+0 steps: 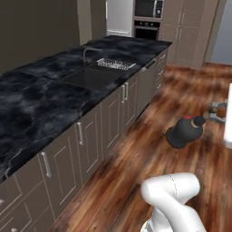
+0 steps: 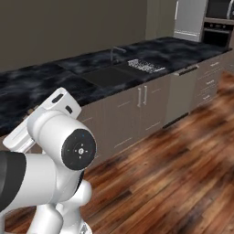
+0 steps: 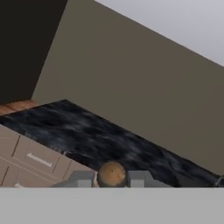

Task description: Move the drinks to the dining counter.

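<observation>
A dark round-bodied glass bottle [image 1: 183, 132] hangs in the air over the wooden floor, lying tilted with its brown-capped neck toward my gripper [image 1: 204, 118], which is shut on the neck. In the hand view, my gripper [image 3: 112, 178] has its two fingertips closed on the bottle's round brown cap [image 3: 112, 173]. The dining counter [image 1: 41, 104], a long black white-veined marble top with an inset sink [image 1: 90, 77] and faucet [image 1: 87, 51], runs along the left, well apart from the bottle. It also appears as the dining counter [image 2: 41, 87] and dining counter [image 3: 105, 135].
A wire dish rack [image 1: 116, 64] sits beside the sink. Grey-brown cabinet fronts [image 1: 90, 136] run below the counter. A fridge [image 1: 119, 17] and wall ovens [image 1: 147, 18] stand at the far end. Open wooden floor [image 1: 136, 167] lies between me and the cabinets.
</observation>
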Motion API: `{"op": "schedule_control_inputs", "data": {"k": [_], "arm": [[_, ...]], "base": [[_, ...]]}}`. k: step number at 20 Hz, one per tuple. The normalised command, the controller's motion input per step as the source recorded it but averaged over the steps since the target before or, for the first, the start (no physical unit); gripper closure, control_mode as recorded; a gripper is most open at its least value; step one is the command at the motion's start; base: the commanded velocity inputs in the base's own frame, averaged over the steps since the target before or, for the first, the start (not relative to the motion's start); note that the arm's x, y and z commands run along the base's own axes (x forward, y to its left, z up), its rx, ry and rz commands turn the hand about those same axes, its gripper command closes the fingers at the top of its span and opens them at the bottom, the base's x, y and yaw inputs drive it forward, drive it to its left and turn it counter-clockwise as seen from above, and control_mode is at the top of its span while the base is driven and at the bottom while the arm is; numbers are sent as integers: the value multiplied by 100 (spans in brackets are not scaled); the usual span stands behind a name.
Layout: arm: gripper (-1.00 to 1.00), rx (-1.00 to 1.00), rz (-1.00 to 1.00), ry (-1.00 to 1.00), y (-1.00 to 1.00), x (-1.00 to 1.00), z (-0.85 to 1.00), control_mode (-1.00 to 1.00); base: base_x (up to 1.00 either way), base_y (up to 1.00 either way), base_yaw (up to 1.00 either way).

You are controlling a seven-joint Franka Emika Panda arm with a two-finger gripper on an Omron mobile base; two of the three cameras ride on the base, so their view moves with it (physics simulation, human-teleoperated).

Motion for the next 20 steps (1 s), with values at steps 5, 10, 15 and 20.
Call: {"op": "schedule_control_inputs", "data": {"k": [5,10,15,20], "arm": [[100,0,0,0,0,0,0,100],[100,0,0,0,0,0,0,100],[100,0,0,0,0,0,0,100],[100,0,0,0,0,0,0,100]], "base": [[6,32,30],[12,24,31],[20,12,32],[27,1,35]]}}
